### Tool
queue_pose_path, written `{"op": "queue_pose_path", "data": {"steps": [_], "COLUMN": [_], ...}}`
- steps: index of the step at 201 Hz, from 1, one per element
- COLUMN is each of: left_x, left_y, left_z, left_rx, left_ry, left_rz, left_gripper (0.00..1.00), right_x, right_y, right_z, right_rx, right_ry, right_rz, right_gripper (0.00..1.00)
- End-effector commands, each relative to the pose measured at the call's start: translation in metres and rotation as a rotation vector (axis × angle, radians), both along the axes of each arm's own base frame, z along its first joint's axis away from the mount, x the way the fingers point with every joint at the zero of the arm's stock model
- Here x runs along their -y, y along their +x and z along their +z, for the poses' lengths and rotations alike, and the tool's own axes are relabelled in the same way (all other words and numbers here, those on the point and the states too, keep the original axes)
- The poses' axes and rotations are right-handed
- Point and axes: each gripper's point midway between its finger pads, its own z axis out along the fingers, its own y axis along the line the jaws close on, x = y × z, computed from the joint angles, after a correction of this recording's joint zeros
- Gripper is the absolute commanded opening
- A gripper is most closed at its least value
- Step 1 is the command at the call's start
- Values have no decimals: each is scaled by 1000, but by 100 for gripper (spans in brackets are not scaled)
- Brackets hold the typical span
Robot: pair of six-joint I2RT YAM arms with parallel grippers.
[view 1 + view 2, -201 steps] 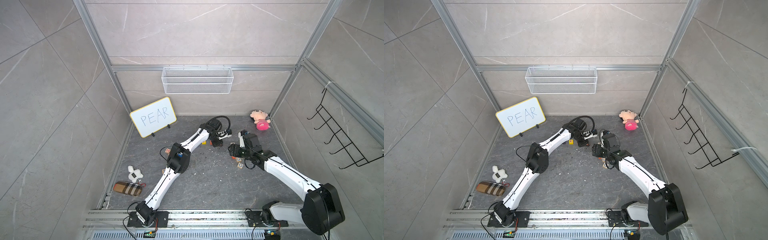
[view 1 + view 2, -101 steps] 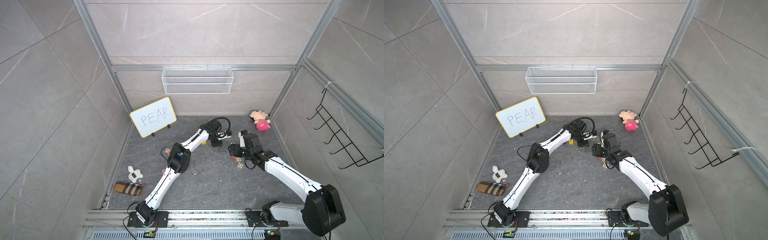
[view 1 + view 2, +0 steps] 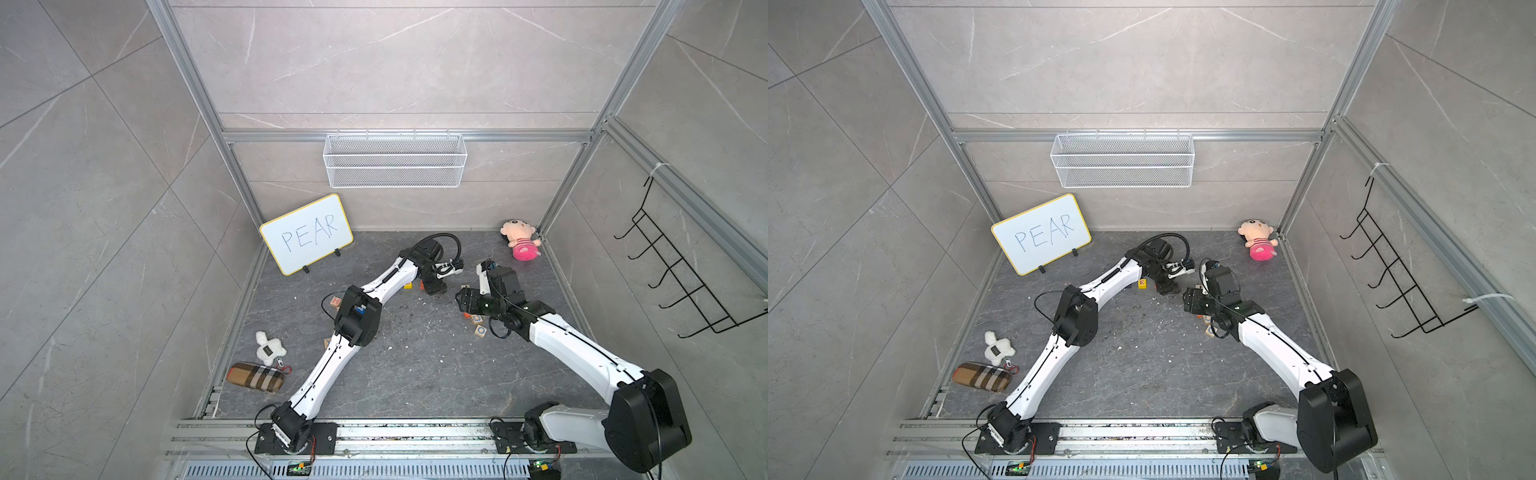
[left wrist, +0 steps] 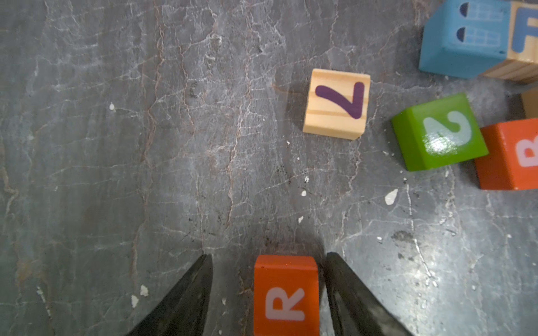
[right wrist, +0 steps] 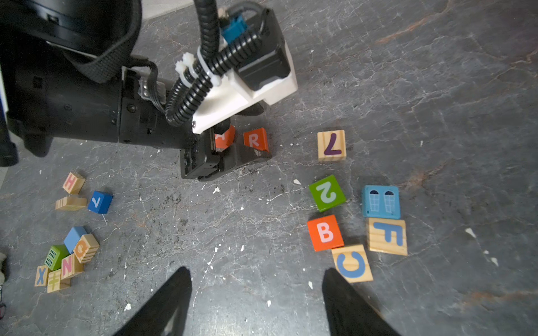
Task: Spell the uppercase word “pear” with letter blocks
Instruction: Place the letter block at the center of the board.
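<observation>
The red-orange R block (image 4: 286,296) rests on the floor between the jaws of my left gripper (image 4: 267,256), which stand open; one finger is well off it, the other close beside it. In the right wrist view the R block (image 5: 255,140) sits next to the orange-red A block (image 5: 224,136), which my left gripper (image 5: 233,151) partly hides. The yellow E block (image 3: 408,285) (image 3: 1142,284) lies just left of them, by the left arm. My right gripper (image 5: 257,270) (image 3: 461,299) hovers open and empty to the right of the row.
To the right lie a wooden 7 block (image 5: 331,145), a green 2 (image 5: 326,192), an orange B (image 5: 324,232), a blue cube (image 5: 380,201) and wooden F (image 5: 386,235) and C (image 5: 352,263) blocks. Another cluster (image 5: 67,256) lies left. A PEAR whiteboard (image 3: 306,240) stands at the back.
My left gripper's jaws have spread apart and let go of the R block, which now stands on the floor. Neither arm has visibly shifted.
</observation>
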Motion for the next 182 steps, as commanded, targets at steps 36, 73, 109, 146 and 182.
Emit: {"op": "queue_pose_path", "data": {"steps": [36,73,109,146,182], "left_x": [13,5,-12,-33,-61], "left_y": [2,-6,-27,-48,-59], "left_z": [108,153,183,198,204], "left_rx": [126,176,188,194,216], "left_ry": [-165,-210,-250,-315,-348], "left_rz": [-14,-5,10,68,201], "left_gripper": [72,74,78,78,78], "right_x": [-1,-3,-5,-10,-21], "right_y": [4,5,9,18,35], "right_z": [10,13,7,1,-19], "right_rx": [23,26,8,-16,-102], "right_ry": [23,29,21,9,-26], "right_rz": [-6,-2,9,22,59], "right_gripper": [74,74,74,74,69]}}
